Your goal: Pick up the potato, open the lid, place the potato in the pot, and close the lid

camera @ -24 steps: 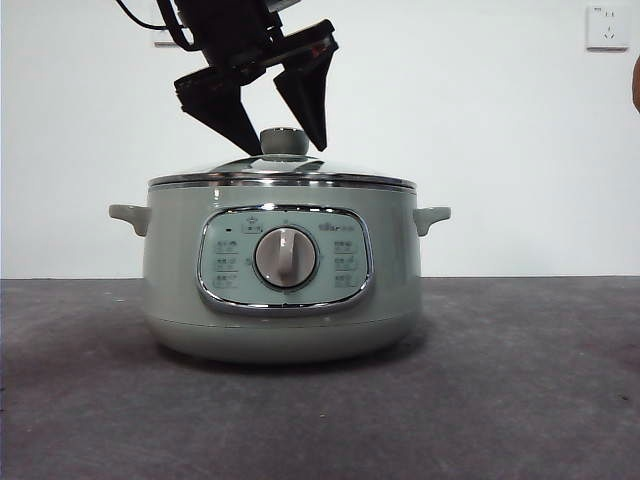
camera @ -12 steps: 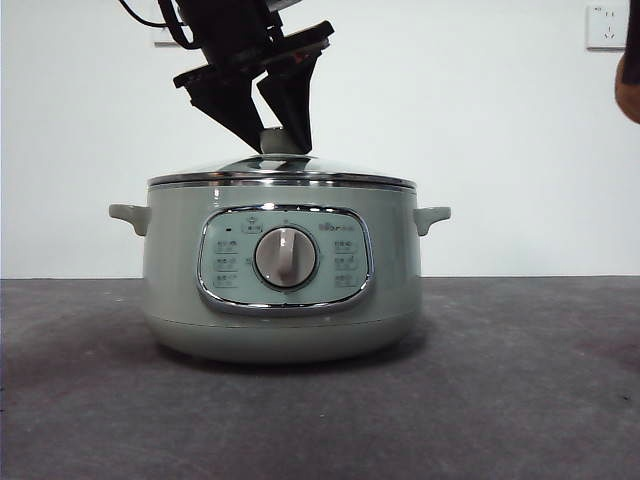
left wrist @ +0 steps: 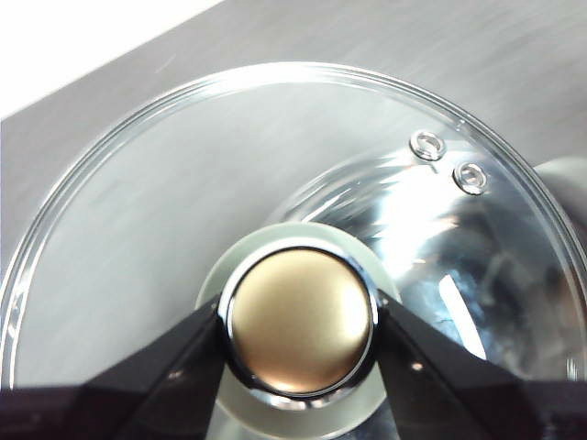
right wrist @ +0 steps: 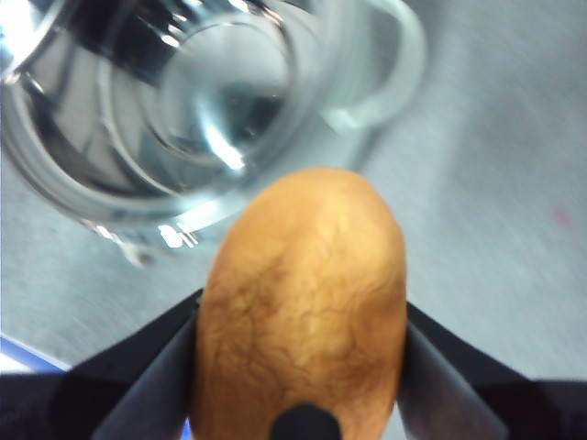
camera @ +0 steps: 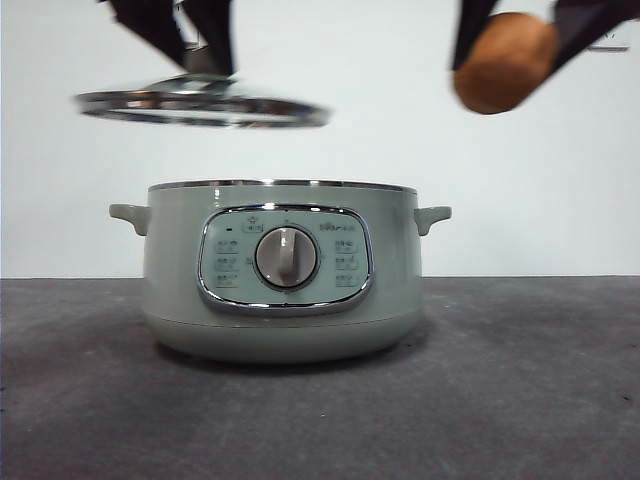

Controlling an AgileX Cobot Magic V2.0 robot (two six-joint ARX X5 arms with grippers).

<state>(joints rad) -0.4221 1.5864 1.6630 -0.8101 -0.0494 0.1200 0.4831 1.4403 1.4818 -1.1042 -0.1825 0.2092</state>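
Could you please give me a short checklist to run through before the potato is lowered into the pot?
1. Lid off the pot: ok, it hangs above the rim, off to one side.
2. Left end effector grips the lid knob: ok, a jaw on each side of it.
3. Right end effector holds the potato: ok, clamped between both jaws.
4. Potato over the pot opening: not ok, it is still beyond the side handle.
5. Lid clear of the drop path: cannot tell, part of it still overhangs the pot.
6. Pot interior free: cannot tell, blurred in the right wrist view.
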